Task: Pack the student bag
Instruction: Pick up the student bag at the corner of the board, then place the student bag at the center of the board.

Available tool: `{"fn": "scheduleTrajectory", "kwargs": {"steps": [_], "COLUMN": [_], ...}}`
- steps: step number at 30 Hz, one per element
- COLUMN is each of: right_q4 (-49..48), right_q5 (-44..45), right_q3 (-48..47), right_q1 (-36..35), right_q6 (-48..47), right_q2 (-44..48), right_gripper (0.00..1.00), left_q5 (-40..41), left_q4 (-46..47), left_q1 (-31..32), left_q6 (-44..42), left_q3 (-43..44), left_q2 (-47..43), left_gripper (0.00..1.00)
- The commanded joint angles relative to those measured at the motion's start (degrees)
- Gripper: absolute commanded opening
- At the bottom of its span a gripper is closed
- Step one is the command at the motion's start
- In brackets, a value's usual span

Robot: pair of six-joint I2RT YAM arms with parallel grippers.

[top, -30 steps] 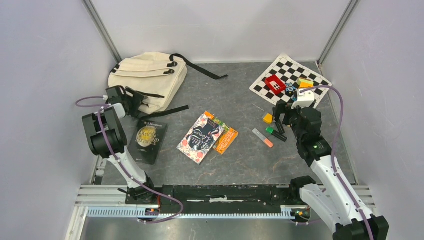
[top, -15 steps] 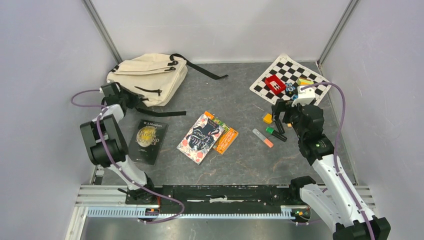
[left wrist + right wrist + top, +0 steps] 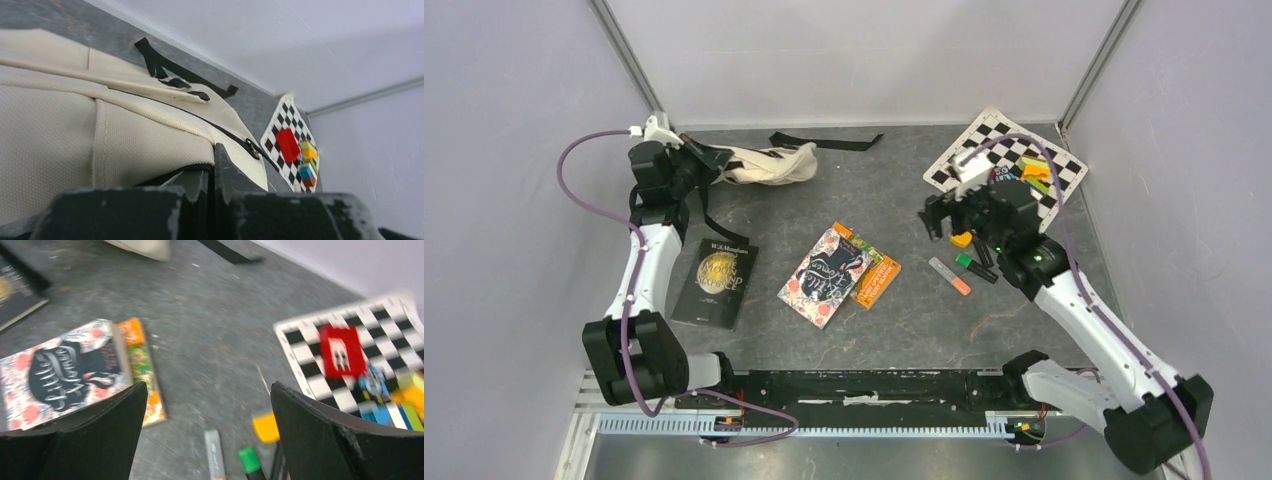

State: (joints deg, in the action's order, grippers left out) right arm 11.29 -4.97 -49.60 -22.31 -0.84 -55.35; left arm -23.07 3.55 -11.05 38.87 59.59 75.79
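The cream student bag (image 3: 769,163) hangs bunched and narrow along the back left of the table, lifted at its left end. My left gripper (image 3: 686,165) is shut on its canvas edge beside the black zipper (image 3: 251,148); the wrist view fills with the bag's fabric (image 3: 75,125). Three books lie mid-table: a dark one (image 3: 716,283), a floral one (image 3: 824,274) and an orange one (image 3: 876,280). My right gripper (image 3: 939,215) hovers open and holds nothing above the mat (image 3: 208,390), right of the floral book (image 3: 60,372).
A grey-and-orange marker (image 3: 949,276), a green marker (image 3: 972,265) and a small yellow piece (image 3: 961,239) lie under the right arm. A chessboard (image 3: 999,135) with a red box (image 3: 342,350) and coloured blocks (image 3: 1034,170) sits at the back right. A black strap (image 3: 824,141) trails along the back wall.
The left gripper shut on the bag's edge and raised it toward the back left corner, pulling the bag up off the mat. The right arm swung left toward the table's middle, still open.
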Motion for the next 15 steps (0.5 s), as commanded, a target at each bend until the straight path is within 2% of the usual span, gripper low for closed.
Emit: {"fn": "scheduleTrajectory", "kwargs": {"steps": [1,5,10,15], "right_q4": [-2.7,-7.7,-13.6,-17.1], "right_q5": [0.7,-0.4,4.5,11.9], "right_q3": [-8.7,-15.4,-23.9,-32.3], "right_q1": [-11.6,-19.4,-30.5,-34.5], "right_q6": [-7.3,-10.3,-19.0,-26.2], "right_q2": [-6.4,-13.7,-24.6,-36.2], "right_gripper": [0.98,0.98,0.98,0.98], "left_q5": [-4.8,-8.7,-14.0,-14.7], "left_q4": [6.5,13.2,19.6,20.4], "left_q1": [2.3,2.3,2.3,2.3], "left_q6": [-5.7,-2.6,1.9,1.6], "left_q3": [1.4,-0.7,-1.4,-1.7], "left_q2": [-5.5,-6.7,-6.2,-7.4], "left_gripper": [0.02,0.02,0.02,0.02]}}
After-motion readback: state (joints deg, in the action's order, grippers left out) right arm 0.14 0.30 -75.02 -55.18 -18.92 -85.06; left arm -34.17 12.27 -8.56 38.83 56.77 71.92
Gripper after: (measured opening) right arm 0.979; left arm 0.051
